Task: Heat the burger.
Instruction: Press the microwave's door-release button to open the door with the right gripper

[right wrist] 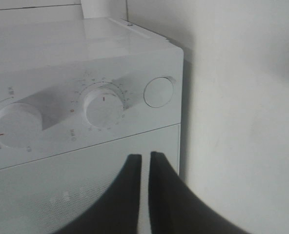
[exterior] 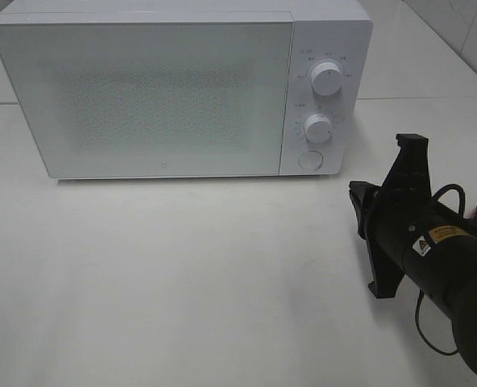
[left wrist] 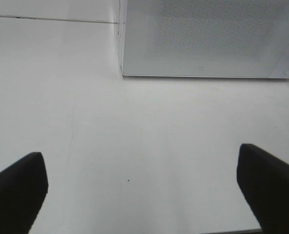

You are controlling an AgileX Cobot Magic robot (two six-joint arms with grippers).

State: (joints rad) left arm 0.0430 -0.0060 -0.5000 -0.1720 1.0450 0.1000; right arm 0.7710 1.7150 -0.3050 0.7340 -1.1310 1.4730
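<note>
High view, microwave: a white box-shaped microwave oven [exterior: 158, 89] stands at the back of the white counter [exterior: 182, 282], its speckled door closed, with two round white dials [exterior: 327, 78] and a round white push button [exterior: 310, 160] on its panel side.
High view, right pincer: the black right pincer [exterior: 358, 200] hangs just in front of the microwave's panel corner, tips turned toward it.
Left wrist view, left pincer: the left pincer [left wrist: 142, 195] is spread wide over bare counter with nothing in it, well in front of the microwave's door.
Right wrist view, right pincer: its fingers [right wrist: 130, 195] are pressed nearly together with only a thin slit between them, gripping nothing and aimed at the microwave's front below the button [right wrist: 158, 91].
Burger: not visible in any view. Whether it sits behind the microwave's door cannot be told.
Deciding relation: if it is inside, it lies beyond the door. The right arm is the nearer one to the panel and button.
</note>
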